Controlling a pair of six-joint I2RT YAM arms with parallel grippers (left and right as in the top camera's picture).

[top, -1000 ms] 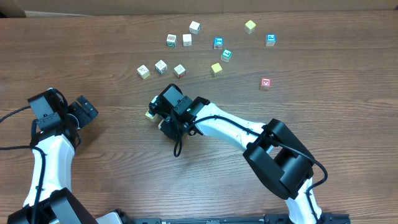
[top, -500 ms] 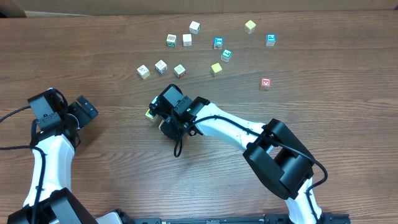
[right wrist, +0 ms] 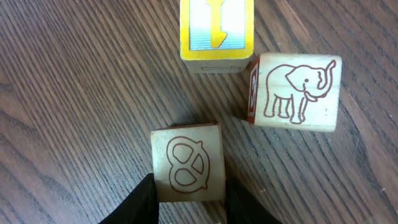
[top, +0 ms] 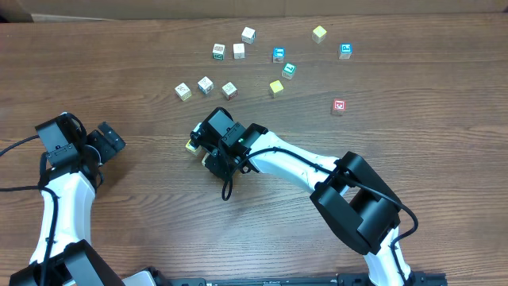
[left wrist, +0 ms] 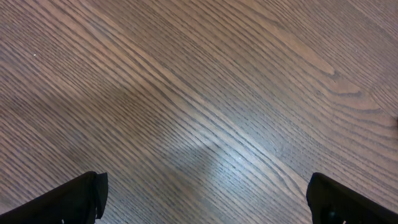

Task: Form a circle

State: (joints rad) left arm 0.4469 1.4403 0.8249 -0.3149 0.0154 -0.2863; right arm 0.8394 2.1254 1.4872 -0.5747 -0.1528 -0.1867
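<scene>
The circle's cubes show in the right wrist view as a loose cluster. A yellow-edged cube (right wrist: 217,28) lies at the top, and a pale wood cube with an elephant print (right wrist: 297,93) touches its corner. A pale wood cube with a pretzel print (right wrist: 188,163) lies just below them, apart from both. My right gripper (right wrist: 189,190) is shut on the pretzel cube, one black finger against each side. From overhead the right gripper (top: 208,151) covers the cluster, and only a yellowish cube (top: 191,145) and part of a pale one peek out at its left. My left gripper (top: 107,143) stands open over bare wood (left wrist: 205,193).
Several loose cubes are scattered across the back of the table, from a pale one (top: 183,91) at the left to a blue one (top: 345,51) at the right. A red-printed cube (top: 339,106) sits alone in front of the blue one. The right arm (top: 294,163) stretches across the table's middle.
</scene>
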